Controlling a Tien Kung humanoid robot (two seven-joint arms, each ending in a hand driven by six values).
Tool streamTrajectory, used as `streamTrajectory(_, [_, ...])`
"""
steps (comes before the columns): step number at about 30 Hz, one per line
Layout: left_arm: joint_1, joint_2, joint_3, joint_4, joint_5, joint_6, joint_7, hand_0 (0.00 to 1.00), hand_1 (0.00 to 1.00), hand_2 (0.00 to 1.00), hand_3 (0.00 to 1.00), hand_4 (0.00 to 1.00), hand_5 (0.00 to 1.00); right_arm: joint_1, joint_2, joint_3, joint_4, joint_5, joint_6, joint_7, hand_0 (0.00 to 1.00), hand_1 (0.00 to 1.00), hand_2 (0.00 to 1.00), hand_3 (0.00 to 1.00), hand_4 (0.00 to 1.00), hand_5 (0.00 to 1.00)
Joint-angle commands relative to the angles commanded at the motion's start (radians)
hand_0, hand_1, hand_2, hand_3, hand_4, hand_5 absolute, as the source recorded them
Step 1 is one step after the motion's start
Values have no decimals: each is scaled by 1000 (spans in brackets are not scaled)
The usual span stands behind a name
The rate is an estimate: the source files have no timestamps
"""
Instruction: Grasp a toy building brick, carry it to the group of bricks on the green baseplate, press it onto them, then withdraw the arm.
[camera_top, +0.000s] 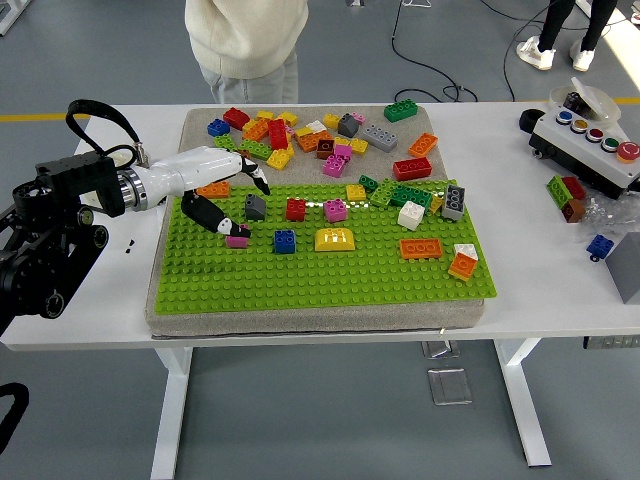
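Left hand reaches in from 9 o'clock, low over green baseplate. Fingers spread apart, holding nothing. Thumb tip touches pink brick. Dark grey brick just under fingers. Group of bricks sits on baseplate toward 3 o'clock. Loose brick pile at 12 o'clock. Person stands at far side of white surface.
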Motion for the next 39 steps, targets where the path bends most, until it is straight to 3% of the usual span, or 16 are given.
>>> streamTrajectory(9, [-13,-16,-6,54,0,50,14,871,788,750,738,997,234,1,1,-6,0,-2,-4,4,727,657,702,571,908,498])
streamTrajectory(10, [-15,-18,-7,60,0,56,15,846,782,742,721,781,81,0,1,-7,0,-2,-4,4,728,657,702,571,907,497])
streamTrajectory(15, [-17,-21,-8,76,0,82,21,846,782,742,721,781,81,-1,1,-10,0,-1,-4,4,728,657,702,571,907,497])
streamTrajectory(16, [-18,-22,-9,79,0,85,24,776,731,645,622,525,2,0,1,-11,0,-1,-4,4,728,657,702,571,908,498])
streamTrajectory(21, [-18,-23,-16,88,0,97,35,776,731,645,622,525,2,0,2,-13,0,0,-5,6,728,657,702,571,908,498])
streamTrajectory(22, [-18,-23,-16,88,0,98,36,700,670,610,566,370,2,-1,2,-13,0,0,-5,6,729,657,702,571,907,497])
streamTrajectory(32, [-17,-24,-27,86,0,91,41,678,652,602,564,357,2,-2,2,-12,0,1,-6,9,728,657,702,571,907,497])
streamTrajectory(39, [-15,-28,-49,72,0,22,45,698,686,619,591,394,2,-2,0,-8,0,2,-5,9,728,657,702,571,907,497])
